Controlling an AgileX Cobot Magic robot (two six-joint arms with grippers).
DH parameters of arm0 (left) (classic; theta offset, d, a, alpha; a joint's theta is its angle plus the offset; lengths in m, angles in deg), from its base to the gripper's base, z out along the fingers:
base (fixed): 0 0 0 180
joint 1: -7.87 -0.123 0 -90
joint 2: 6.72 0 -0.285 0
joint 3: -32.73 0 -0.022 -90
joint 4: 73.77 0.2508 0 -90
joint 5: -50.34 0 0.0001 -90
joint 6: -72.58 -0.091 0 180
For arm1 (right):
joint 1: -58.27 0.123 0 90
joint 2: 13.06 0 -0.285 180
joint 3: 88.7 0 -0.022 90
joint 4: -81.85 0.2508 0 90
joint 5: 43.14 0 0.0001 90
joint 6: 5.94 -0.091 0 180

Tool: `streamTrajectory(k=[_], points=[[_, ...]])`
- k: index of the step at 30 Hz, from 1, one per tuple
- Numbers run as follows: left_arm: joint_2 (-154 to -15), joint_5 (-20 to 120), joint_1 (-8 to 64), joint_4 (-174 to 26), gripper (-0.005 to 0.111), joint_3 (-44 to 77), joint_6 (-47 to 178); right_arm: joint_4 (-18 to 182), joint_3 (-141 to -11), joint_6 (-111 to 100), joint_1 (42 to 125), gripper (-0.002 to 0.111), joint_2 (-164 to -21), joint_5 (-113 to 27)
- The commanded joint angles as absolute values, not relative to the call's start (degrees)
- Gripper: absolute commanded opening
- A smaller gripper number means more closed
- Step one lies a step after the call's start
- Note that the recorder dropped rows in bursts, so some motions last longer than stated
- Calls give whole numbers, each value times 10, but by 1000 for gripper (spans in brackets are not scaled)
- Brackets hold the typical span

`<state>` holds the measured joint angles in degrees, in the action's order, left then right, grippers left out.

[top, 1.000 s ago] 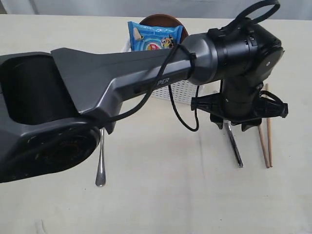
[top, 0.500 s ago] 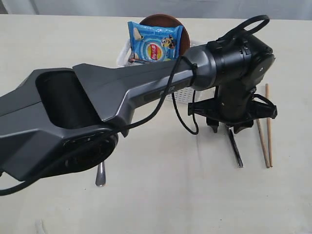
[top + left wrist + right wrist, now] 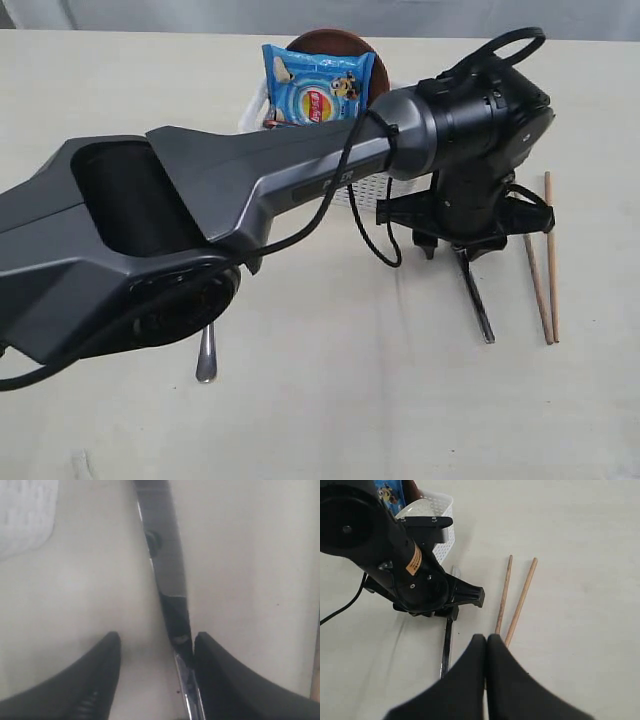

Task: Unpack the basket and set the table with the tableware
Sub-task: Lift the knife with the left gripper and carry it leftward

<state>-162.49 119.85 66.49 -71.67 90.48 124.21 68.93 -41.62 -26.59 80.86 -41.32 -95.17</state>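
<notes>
Listing steel knife [image 3: 167, 565]: stiff, thin, slippery, flat on the table [image 3: 260, 555]; we would pinch across its narrow width. Left gripper [image 3: 156, 647] fingers apart over it; right gripper [image 3: 486, 641] fingers together, empty.

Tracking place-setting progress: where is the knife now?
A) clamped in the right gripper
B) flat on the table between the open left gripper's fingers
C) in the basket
B: the knife lies flat on the table, and the left gripper stands open astride it, not gripping.
</notes>
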Motion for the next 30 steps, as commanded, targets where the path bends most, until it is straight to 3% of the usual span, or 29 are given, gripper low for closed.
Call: streamTrajectory(k=[1, 30], points=[[-1627, 1203, 662, -712, 45, 906, 1241, 686, -414, -267, 812, 0, -410, -944], [-1627, 1203, 672, -738, 40, 844, 1230, 692, -414, -263, 812, 0, -410, -942]])
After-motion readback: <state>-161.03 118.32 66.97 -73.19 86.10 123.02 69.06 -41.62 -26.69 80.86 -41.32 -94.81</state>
